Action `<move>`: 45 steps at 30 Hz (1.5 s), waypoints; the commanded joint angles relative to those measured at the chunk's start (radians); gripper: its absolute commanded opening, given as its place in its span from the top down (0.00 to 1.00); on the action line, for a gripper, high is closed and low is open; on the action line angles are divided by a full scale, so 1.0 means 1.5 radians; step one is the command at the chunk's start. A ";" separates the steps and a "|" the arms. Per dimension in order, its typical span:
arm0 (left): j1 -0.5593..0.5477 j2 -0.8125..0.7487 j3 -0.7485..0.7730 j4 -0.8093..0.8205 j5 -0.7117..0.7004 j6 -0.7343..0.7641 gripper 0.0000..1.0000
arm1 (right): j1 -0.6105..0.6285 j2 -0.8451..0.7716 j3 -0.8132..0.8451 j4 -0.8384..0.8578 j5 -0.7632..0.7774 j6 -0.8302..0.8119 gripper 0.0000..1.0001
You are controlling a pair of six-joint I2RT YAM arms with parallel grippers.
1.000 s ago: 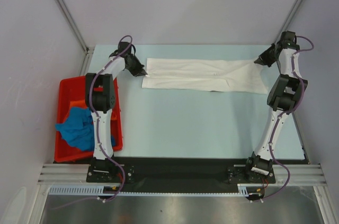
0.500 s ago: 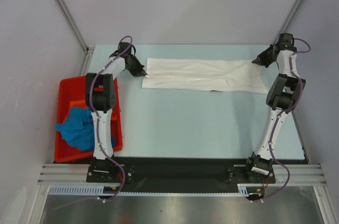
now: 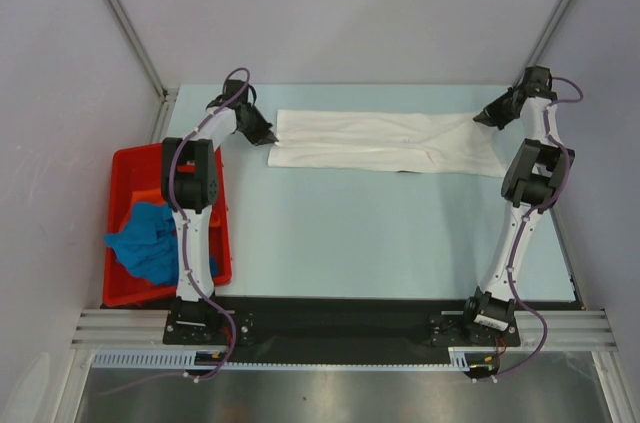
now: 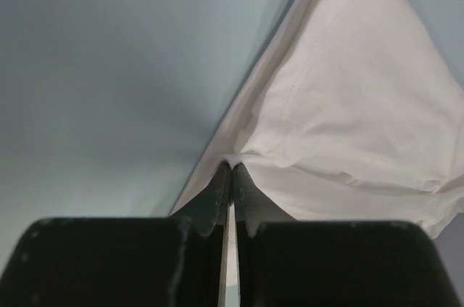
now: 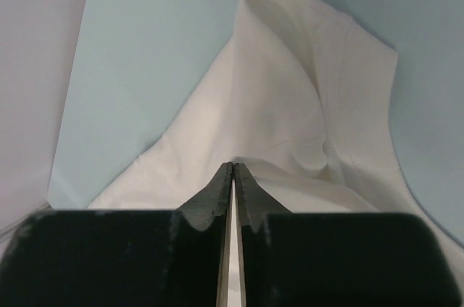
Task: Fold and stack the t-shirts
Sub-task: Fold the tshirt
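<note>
My left fingers (image 4: 231,170) and right fingers (image 5: 233,169) are pinched nearly shut on opposite ends of the white t-shirt (image 3: 385,143). It lies stretched across the upper middle of the bench (image 3: 380,243) (pulled taut, I judge, to smooth it for folding).

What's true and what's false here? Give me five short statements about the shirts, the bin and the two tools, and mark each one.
1. The white t-shirt lies stretched out across the far part of the table. True.
2. The left tool is shut on an edge of the white t-shirt. True.
3. The right tool hangs wide open above the shirt. False: it is shut, pinching the shirt's other end.
4. The blue t-shirt lies flat on the table beside the white one. False: it sits crumpled in the red bin.
5. The red bin stands at the left side of the table. True.
</note>
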 commanded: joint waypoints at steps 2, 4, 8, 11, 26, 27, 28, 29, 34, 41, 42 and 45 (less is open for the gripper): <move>0.010 0.000 0.034 0.000 -0.020 -0.001 0.90 | -0.002 0.007 0.039 0.026 0.001 0.015 0.89; 0.010 -0.010 0.045 -0.022 -0.051 0.010 0.75 | -0.010 0.015 0.057 0.028 -0.001 0.020 0.84; 0.000 -0.063 0.077 -0.058 -0.134 0.082 0.53 | -0.034 0.026 0.130 -0.020 -0.003 0.016 0.73; -0.019 -0.096 0.101 -0.072 -0.179 0.139 0.43 | -0.044 -0.017 0.137 -0.052 0.026 -0.024 0.57; -0.143 -0.152 -0.123 0.159 0.082 0.110 0.66 | 0.149 -0.327 -0.378 0.151 -0.008 -0.028 0.69; -0.144 -0.141 -0.115 0.166 0.093 0.101 0.67 | 0.170 -0.326 -0.425 0.170 -0.020 -0.002 0.82; -0.146 -0.130 -0.111 0.171 0.102 0.088 0.70 | 0.180 -0.323 -0.443 0.211 -0.044 0.011 0.86; -0.148 -0.108 -0.106 0.184 0.115 0.083 0.71 | 0.190 -0.320 -0.459 0.225 -0.054 0.021 0.89; -0.149 -0.062 -0.089 0.196 0.126 0.066 0.74 | 0.238 -0.275 -0.471 0.257 -0.084 0.037 0.99; -0.138 -0.004 -0.036 0.195 0.130 0.058 0.74 | 0.249 -0.229 -0.470 0.284 -0.089 0.054 0.99; -0.134 0.011 -0.026 0.193 0.130 0.056 0.74 | 0.249 -0.223 -0.467 0.287 -0.089 0.057 1.00; -0.125 0.028 0.006 0.189 0.133 0.048 0.74 | 0.250 -0.202 -0.442 0.281 -0.088 0.056 1.00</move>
